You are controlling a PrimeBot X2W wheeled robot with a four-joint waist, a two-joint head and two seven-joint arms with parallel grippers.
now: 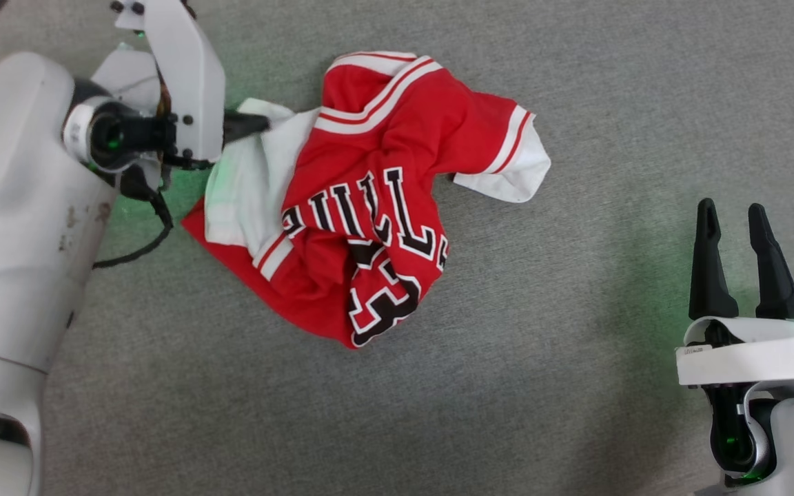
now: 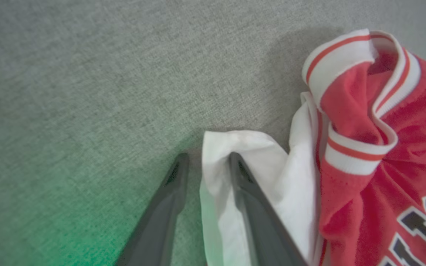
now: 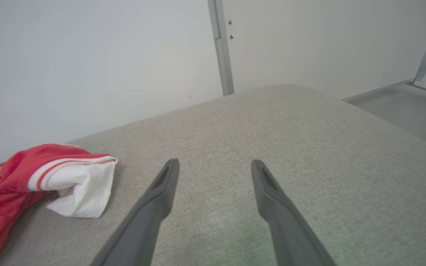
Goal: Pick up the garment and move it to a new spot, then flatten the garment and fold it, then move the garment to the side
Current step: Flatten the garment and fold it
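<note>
Your jersey lies crumpled left of centre on the grey fabric surface. Its black, white-outlined lettering and number face up, and the striped trim is bunched at the far side.

From the head view you see the left arm reaching in from the left. One dark finger rests on the nearer white sleeve. That view does not tell you how the fingers stand.

The left wrist view does. The left tool has its fingers apart, and the sleeve's edge lies between them. One finger rests on the white cloth, the other on bare surface just beside it. Nothing is pinched. A green glow tints the surface under that tool. The same view gives you the collar trim curled over itself, which the head view flattens.

Your right tool sits well apart from the jersey at the lower right, fingers spread wide over bare surface.

Its wrist view adds what the others lack. The jersey's other white sleeve end is off to its left, and a pale wall with a metal post stands behind the surface's rounded far edge.
</note>
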